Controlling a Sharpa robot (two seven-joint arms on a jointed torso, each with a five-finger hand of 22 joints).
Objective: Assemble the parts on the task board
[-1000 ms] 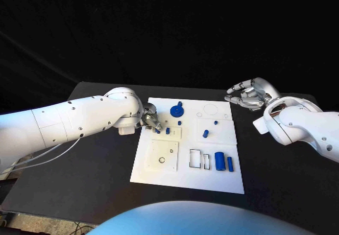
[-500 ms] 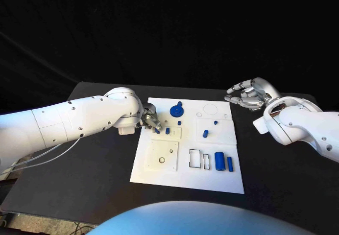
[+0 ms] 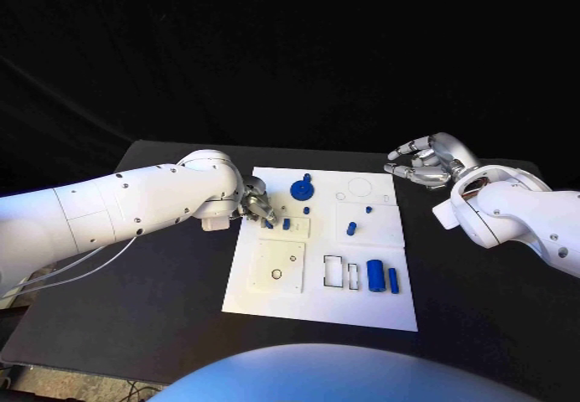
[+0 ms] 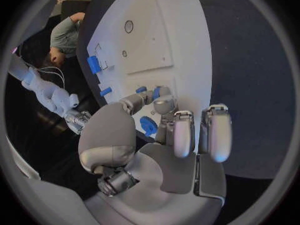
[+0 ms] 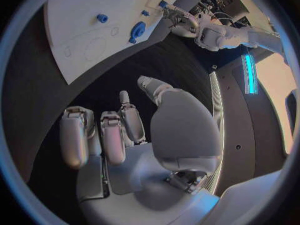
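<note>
Peg, small and blue, stands in a square recess near the task board's left edge, its long axis upright; my left hand sits right beside it, fingertips closing round it, though I cannot tell if it is truly gripped. My right hand hovers off the board's far right corner, curled and holding nothing, well apart, so the left does this job

One white task board, centre of a black table. Eight blue parts visible on it. Two white arms, two silver hands.
</note>
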